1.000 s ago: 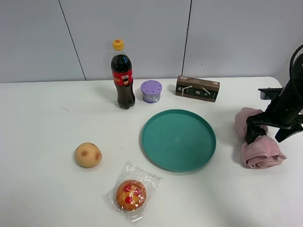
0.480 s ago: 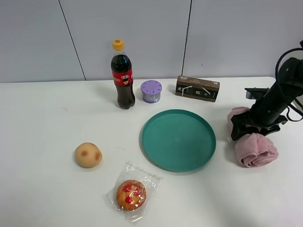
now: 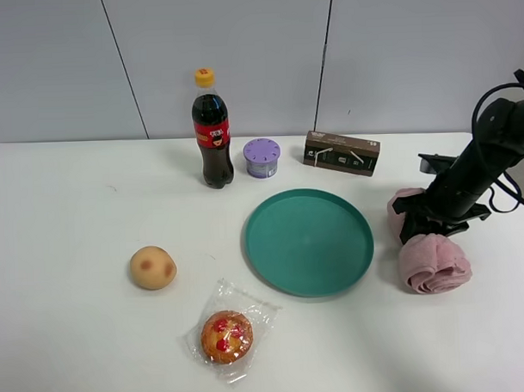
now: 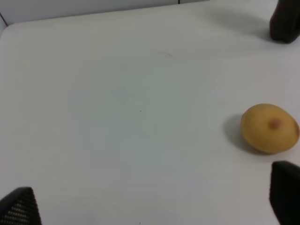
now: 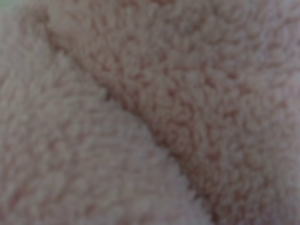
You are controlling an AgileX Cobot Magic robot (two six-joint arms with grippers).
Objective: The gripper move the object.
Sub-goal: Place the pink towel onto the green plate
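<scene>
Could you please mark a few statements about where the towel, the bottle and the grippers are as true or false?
1. The pink towel lies on the teal plate. False: it is beside the plate, on its right in the high view.
2. The right gripper sits across the towel's middle. True.
3. The cola bottle lies on its side. False: it stands upright.
4. The left gripper is open, with nothing between its fingers. True.
</scene>
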